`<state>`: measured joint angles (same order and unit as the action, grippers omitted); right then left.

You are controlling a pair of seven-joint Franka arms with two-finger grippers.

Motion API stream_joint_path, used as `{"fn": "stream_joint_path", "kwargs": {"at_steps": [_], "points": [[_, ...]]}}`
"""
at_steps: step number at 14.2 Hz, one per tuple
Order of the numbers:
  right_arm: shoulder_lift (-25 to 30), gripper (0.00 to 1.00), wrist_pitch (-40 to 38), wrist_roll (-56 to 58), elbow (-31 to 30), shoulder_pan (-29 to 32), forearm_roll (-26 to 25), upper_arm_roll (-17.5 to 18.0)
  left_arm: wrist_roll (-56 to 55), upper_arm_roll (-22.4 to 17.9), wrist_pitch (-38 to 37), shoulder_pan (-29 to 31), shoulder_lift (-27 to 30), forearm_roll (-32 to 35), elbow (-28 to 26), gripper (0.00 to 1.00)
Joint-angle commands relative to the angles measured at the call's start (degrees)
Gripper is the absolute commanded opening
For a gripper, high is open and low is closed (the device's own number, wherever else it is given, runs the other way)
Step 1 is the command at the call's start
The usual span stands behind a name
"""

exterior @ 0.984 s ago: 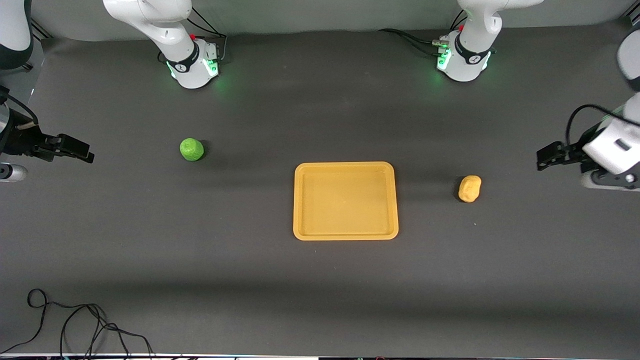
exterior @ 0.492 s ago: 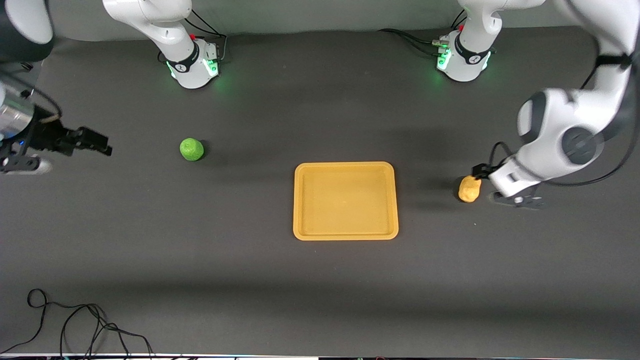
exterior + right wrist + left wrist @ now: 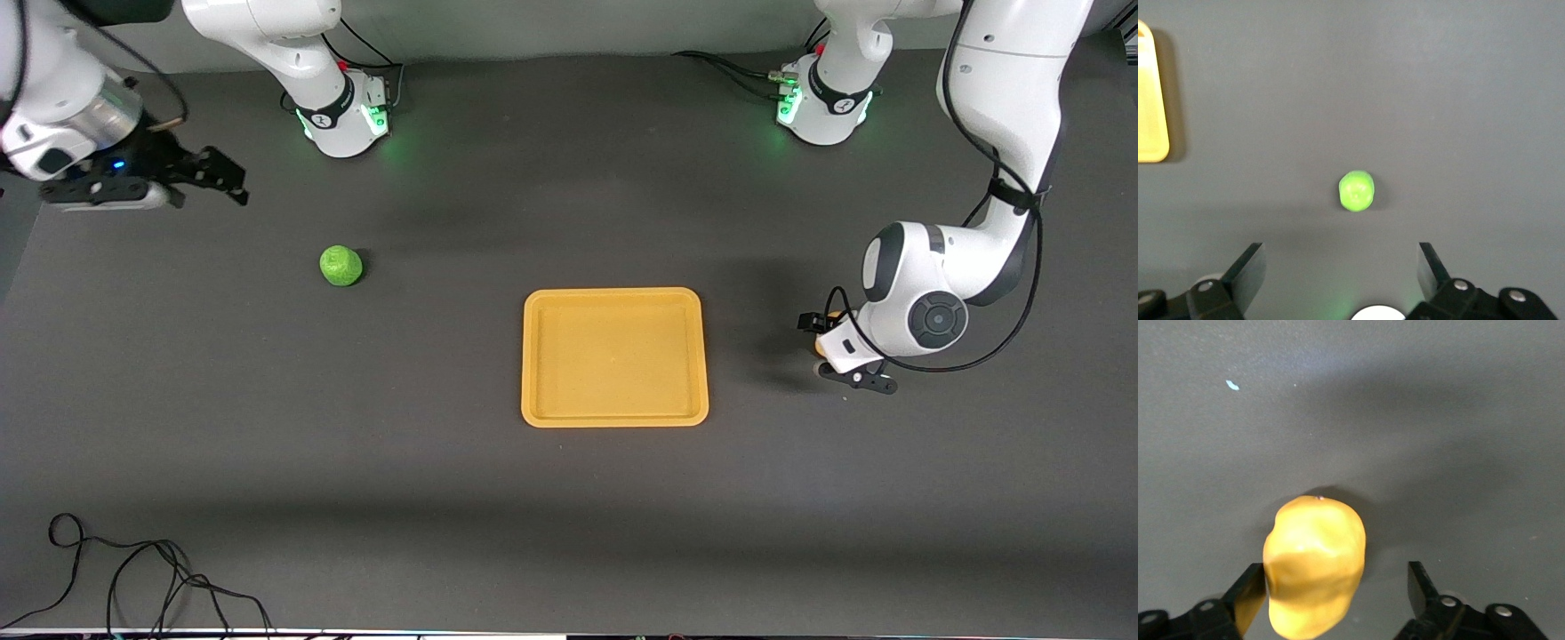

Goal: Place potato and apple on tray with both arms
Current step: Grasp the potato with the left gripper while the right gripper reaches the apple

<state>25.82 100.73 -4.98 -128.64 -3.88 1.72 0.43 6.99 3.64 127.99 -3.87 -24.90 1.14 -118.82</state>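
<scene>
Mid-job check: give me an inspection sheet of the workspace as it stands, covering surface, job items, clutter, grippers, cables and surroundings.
Surface: dark grey table, small pale fleck in the left wrist view.
Tray: tray mid-table, nothing in it.
Apple: apple on the table toward the right arm's end, untouched.
Potato: potato on the table toward the left arm's end, beside the tray, not lifted.
Clutter: nothing seen.
Left gripper: left gripper down at the potato, jaws open on either side of it.
Right gripper: right gripper above the table, short of the apple, jaws open.
Cables: loose black cable on the table edge nearest the front camera.
Surroundings: green-lit arm bases.
</scene>
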Motion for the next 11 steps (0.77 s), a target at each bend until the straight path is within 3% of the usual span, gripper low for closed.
{"fn": "stream_joint_path", "kwargs": {"at_steps": [1, 3, 4, 6, 8, 11], "points": [[2.21, 1.00, 2.18, -1.44, -4.06, -1.83, 0.66, -0.86, 0.66, -0.22, 0.07, 0.26, -0.23, 0.62, -0.10, 0.62], [3.00, 1.00, 3.15, -1.35, -6.17, -1.92, 0.66, -0.86, 0.22, -0.22, -3.08, 0.52, 0.20, -0.08, 1.56, 0.24], [2.92, 1.00, 4.11, -1.35, -6.97, -1.92, 0.66, -0.86, -0.74, -0.22, -6.23, 0.27, 0.29, -0.43, 3.49, 0.17], [1.87, 1.00, 9.36, -1.35, -10.73, -2.00, 0.66, -0.86, -6.08, 0.04, -10.55, -1.14, 0.03, -3.93, 8.84, 0.17], [1.51, 1.00, 18.92, -1.44, -18.18, -2.00, 0.66, -0.86, -11.88, 0.40, -10.22, -4.20, -0.41, -9.11, 13.68, 0.17], [-1.29, 1.00, 30.90, -1.44, -25.50, -2.00, 0.74, -0.86, -27.76, 0.40, -10.56, -12.29, -8.03, -12.13, 27.71, 0.17]]}}
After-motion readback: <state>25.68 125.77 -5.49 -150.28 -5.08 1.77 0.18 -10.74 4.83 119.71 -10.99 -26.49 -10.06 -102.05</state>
